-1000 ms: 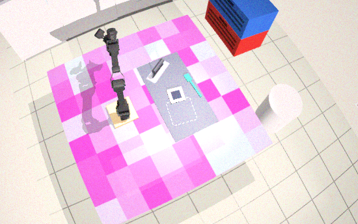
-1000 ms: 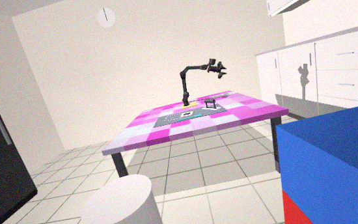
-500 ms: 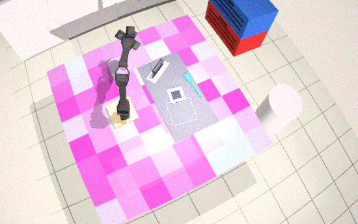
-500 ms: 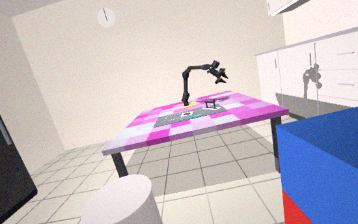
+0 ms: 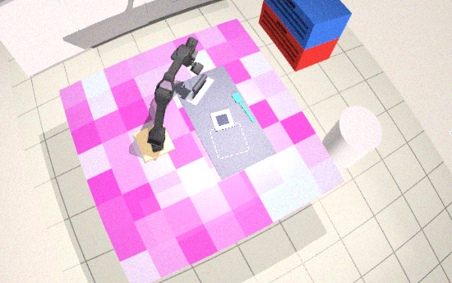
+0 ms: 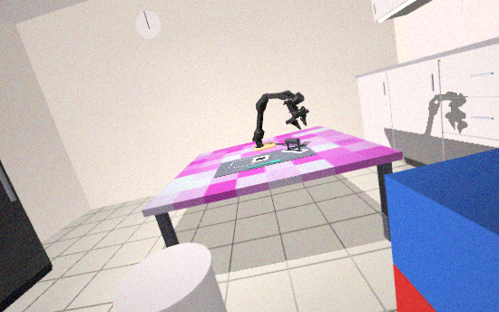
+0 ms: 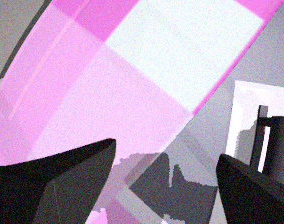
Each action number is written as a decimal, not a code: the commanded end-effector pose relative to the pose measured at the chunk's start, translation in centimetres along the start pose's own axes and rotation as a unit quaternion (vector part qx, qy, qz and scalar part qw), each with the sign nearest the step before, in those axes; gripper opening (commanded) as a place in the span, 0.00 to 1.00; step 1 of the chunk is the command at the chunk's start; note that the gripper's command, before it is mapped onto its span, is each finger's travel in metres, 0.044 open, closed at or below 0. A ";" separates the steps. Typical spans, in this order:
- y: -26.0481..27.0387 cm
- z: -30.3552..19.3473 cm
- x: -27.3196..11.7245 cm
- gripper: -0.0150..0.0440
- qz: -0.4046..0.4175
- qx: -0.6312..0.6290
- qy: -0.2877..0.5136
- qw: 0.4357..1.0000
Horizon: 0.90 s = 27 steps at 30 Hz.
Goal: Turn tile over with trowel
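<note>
The small trowel (image 5: 199, 84) (image 6: 293, 141) (image 7: 280, 145), a white plate with a raised dark handle, lies at the far end of the grey mat (image 5: 223, 169). The white tile (image 5: 223, 119) (image 6: 260, 159) lies flat with its dark square mark up, at the trowel-side edge of the dashed outline (image 5: 233, 155) and mostly outside it. My gripper (image 5: 197, 62) (image 6: 302, 126) (image 7: 167, 155) is open and empty, pointing down above the table beside the trowel. In the wrist view the trowel is right of the fingers, its right part cut off.
A turquoise spatula-like tool (image 5: 244, 108) (image 6: 265, 163) lies along the mat's edge beyond the tile. The arm's base plate (image 5: 167, 147) is on the table across the mat. A blue and red box stack (image 5: 325, 25) (image 6: 435, 204) and a white cylinder (image 5: 361, 127) (image 6: 168, 272) stand off the table.
</note>
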<state>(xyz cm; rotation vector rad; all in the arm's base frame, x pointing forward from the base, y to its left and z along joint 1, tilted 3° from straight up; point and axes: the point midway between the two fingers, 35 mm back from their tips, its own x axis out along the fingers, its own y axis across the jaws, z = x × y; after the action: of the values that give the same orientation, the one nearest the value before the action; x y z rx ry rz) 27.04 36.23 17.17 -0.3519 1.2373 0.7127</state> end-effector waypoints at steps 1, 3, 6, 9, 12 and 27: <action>-4.4 -0.8 0.5 0.71 -0.043 -0.005 0.052 0.998; -6.7 -1.4 0.5 0.71 -0.061 -0.007 0.081 0.995; -9.7 -2.3 0.2 0.71 -0.083 -0.011 0.123 0.989; -10.4 -2.6 0.1 0.71 -0.087 -0.012 0.133 0.987; -10.4 -2.6 0.1 0.71 -0.087 -0.012 0.133 0.987; -10.8 -3.0 2.1 0.71 -0.087 -0.011 0.133 0.987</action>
<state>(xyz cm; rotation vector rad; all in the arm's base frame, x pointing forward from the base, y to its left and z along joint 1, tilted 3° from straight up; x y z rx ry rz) 32.23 27.17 13.72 -0.5695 1.4245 0.5432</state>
